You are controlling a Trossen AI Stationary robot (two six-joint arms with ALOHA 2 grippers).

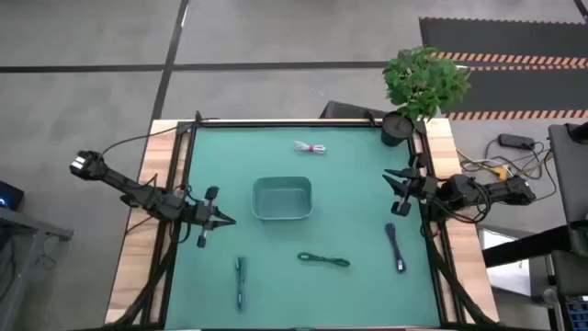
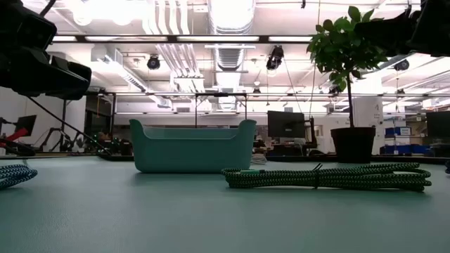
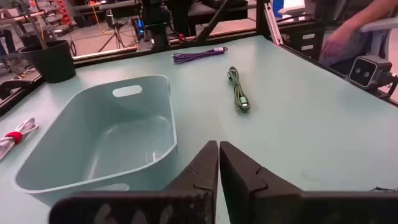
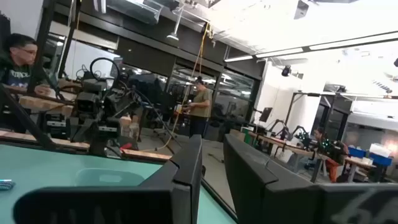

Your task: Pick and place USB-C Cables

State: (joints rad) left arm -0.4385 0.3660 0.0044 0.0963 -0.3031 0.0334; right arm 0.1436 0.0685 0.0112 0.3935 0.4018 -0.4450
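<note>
Four cables lie on the green mat around a pale teal bin [image 1: 282, 199]. The white one with a pink tie [image 1: 310, 147] is beyond the bin. The green one [image 1: 323, 261] is nearer than the bin. The purple one [image 1: 395, 246] is at the right and the dark grey one [image 1: 240, 276] at the near left. My left gripper [image 1: 228, 220] hovers left of the bin, shut, and in its wrist view [image 3: 218, 144] it points at the open mat to the right of the bin. My right gripper [image 1: 388, 187] hovers right of the bin, its fingers a narrow gap apart [image 4: 212, 140].
A potted plant [image 1: 424, 81] with a black pot [image 1: 397, 127] stands at the table's far right corner. Wooden rails [image 1: 147, 230] border the mat. In the low view the green cable [image 2: 330, 177] lies in front of the bin [image 2: 191, 146]. A person's arm [image 3: 348, 31] shows beyond the table.
</note>
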